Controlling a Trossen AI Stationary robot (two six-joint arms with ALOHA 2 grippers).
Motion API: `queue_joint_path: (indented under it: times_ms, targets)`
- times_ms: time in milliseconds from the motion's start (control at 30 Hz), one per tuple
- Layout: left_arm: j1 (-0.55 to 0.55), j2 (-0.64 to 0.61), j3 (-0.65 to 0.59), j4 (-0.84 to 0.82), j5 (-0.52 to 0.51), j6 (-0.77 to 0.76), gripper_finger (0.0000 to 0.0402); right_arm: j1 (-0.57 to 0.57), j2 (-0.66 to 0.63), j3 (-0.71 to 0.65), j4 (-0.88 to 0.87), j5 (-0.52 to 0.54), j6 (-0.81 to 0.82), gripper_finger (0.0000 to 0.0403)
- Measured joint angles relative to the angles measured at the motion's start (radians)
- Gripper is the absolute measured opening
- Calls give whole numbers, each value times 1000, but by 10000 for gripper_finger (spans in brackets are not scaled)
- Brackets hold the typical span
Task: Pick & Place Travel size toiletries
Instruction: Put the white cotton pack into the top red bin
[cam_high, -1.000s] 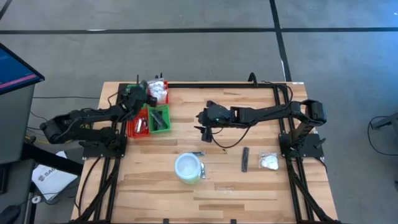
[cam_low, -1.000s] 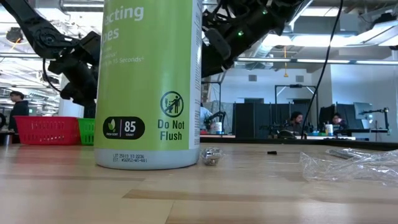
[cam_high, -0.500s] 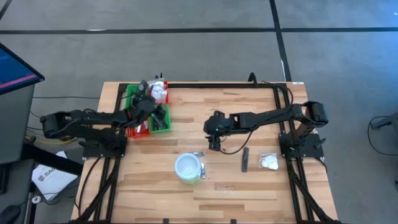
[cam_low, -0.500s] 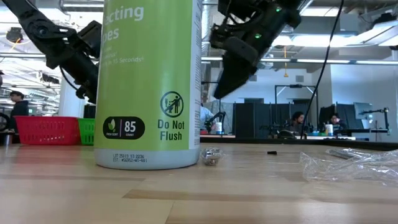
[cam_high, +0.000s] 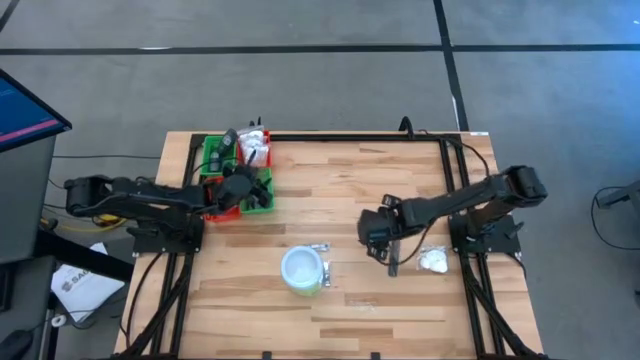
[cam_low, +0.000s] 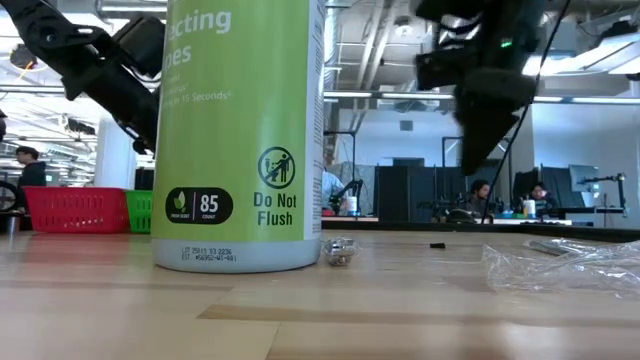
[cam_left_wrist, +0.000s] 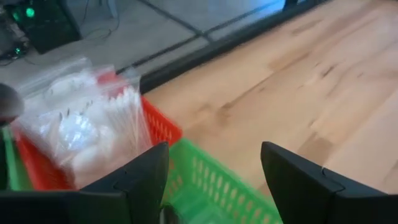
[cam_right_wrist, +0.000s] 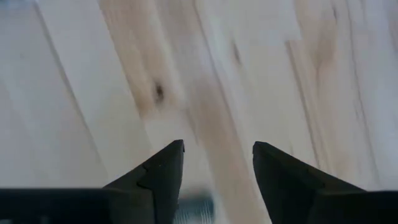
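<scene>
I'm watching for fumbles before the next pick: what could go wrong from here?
1. The right gripper hangs open close beside the black stick; descending off-centre could nudge it away instead of straddling it.
2. The clear packet lies next to that stick and might get snagged too.
3. The left gripper, open, hovers over the tray, whose far compartment already bulges with bagged items; dipping could catch a wall or bag.

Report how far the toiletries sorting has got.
Done: white packets sit bagged in the red and green compartment tray, where the open left gripper hovers empty. In hand: nothing; the open right gripper hangs beside the slim black stick. Left: that stick, the white lumpy packet, a small sachet.
</scene>
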Motion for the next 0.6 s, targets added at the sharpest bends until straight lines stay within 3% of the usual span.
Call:
queue_joint_path:
  times_ms: [233,400,600]
  targets:
    - [-18,-17,2,33,0,1,246,173,-89,-46,-251,-18,294,148]
    - [-18,-19,1,42,0,0,246,308,-113,-82,-297,-132,466,144]
    - [-18,-19,1,50,0,0,246,465,-105,-82,-297,-151,637,155]
